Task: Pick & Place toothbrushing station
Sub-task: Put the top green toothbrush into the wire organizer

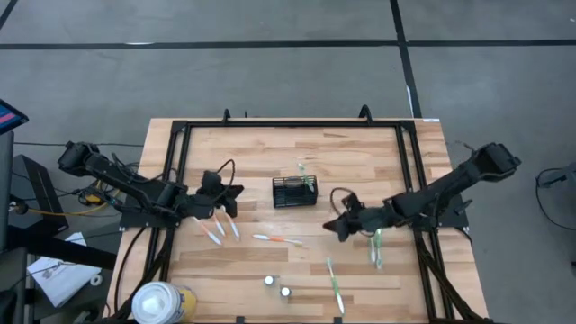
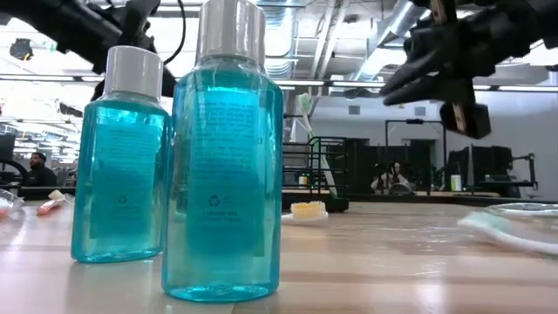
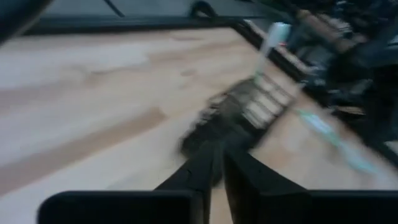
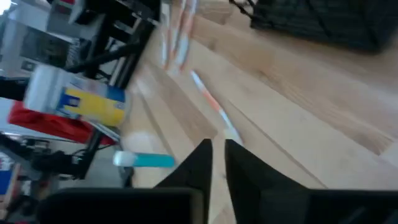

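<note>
1. Left gripper (image 1: 232, 200), left of centre in the high view: fingers narrow, holding nothing.
2. Wire holder (image 1: 295, 192) at centre, long axis across the frame; a toothbrush (image 1: 303, 171) stands in it.
3. Right gripper (image 1: 335, 222), right of centre: narrow, empty.
4. Only the low view shows two blue bottles (image 2: 221, 157) as such.

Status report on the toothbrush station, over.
Both end effectors empty, left and right flanking the black mesh holder. One toothbrush inside; others loose on table. Nothing blocking.
</note>
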{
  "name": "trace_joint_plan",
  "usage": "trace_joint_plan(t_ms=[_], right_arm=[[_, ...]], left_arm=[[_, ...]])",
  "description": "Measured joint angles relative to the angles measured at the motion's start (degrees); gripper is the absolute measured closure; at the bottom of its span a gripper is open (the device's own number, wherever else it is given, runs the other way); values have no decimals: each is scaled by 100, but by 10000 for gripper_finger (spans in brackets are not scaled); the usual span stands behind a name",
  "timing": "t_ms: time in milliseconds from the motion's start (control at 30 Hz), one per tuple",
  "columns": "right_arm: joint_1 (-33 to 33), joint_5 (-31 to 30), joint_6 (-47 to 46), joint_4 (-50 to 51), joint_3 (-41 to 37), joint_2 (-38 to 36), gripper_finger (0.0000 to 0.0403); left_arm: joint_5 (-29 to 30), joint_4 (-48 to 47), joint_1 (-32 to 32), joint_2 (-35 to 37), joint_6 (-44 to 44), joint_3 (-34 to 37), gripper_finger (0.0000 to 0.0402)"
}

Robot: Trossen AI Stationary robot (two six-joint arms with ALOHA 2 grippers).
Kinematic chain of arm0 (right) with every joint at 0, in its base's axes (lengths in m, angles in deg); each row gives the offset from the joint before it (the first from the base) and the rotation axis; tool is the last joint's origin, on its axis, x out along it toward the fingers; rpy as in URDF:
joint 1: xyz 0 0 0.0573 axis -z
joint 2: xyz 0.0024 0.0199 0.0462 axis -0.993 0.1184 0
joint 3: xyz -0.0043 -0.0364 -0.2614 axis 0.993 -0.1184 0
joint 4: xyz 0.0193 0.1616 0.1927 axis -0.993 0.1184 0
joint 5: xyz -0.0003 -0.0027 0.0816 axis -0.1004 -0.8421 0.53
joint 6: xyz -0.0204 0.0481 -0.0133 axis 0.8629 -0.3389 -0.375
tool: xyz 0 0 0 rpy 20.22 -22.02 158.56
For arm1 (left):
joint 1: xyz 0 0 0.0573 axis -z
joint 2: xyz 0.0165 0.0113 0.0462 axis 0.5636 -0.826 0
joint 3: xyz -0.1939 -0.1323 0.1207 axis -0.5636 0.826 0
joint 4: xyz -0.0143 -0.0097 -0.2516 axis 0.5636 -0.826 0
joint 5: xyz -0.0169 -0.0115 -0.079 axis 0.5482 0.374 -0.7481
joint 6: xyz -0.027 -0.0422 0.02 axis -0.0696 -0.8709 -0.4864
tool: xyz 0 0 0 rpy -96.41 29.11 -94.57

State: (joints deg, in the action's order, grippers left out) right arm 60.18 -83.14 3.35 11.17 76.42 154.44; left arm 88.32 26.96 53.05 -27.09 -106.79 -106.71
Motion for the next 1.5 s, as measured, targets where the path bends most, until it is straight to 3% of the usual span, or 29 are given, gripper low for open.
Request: trace_joint_plan(t_ms=[100,200,400,533,733,833,1133,1500], right_arm=[[14,215,-72,206,0,-199,322],[-166,682,-534,368,0,-154,285],[-1166,1010,-2094,506,256,698,240],[-1434,919,-2289,967,1303,1385,244],[-1213,997,-2253,3950,3425,2481,278],[-991,1234,-2387,5151,4094,2946,281],[-493,1720,-2603,5578,5109,3915,250],[-698,2103,-3343,6357,5401,4118,251]], left_arm=[[-468,210,-83,-7,11,0,323],[-565,229,-76,-24,12,0,282],[-687,249,-76,-49,218,2,227],[-672,246,-175,-55,337,2,224],[-1083,255,-197,-55,701,2,239],[-1306,268,-197,-55,905,2,243],[-1849,393,-197,-40,1730,2,247],[-1861,429,-195,-42,2207,2,247]])
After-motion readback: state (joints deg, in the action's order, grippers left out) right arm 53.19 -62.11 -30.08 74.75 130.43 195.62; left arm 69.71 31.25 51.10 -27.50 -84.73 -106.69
